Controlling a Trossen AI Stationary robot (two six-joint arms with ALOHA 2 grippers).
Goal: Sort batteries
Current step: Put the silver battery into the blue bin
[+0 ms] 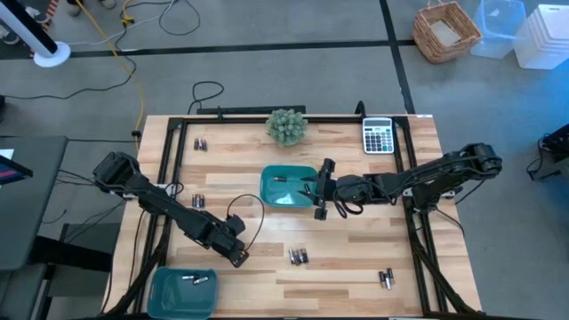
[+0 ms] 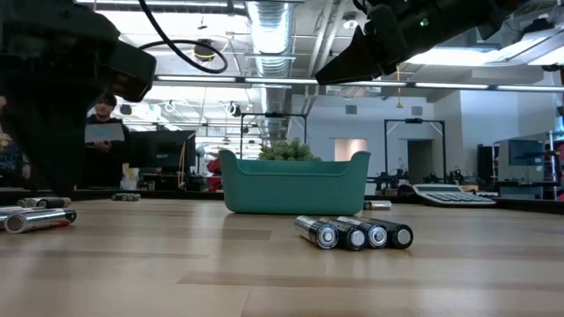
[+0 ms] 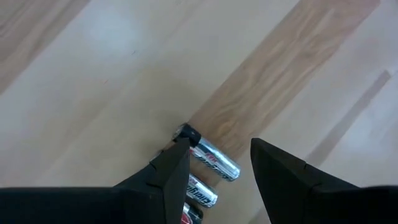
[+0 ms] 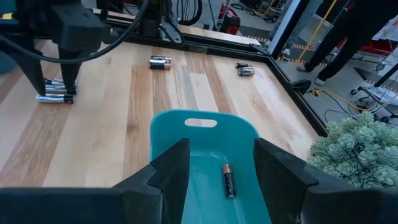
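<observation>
Between the fingers of the left hand (image 3: 214,168) lies a small cluster of batteries (image 3: 208,163) on the wooden surface (image 1: 356,258); the fingers stand apart and pinch nothing. Their labels have writing, but I cannot read it. One battery (image 4: 229,180) lies inside the teal tray (image 4: 163,134) in the middle, under the right hand (image 4: 214,165), which is also spread. Other batteries (image 2: 354,233) lie scattered near the surface's edges.

You are looking at a robotics lab: exposed ceiling ducts (image 2: 269,22), workbench monitors (image 2: 163,145), floor cables (image 1: 124,44) at 11 o'clock.
</observation>
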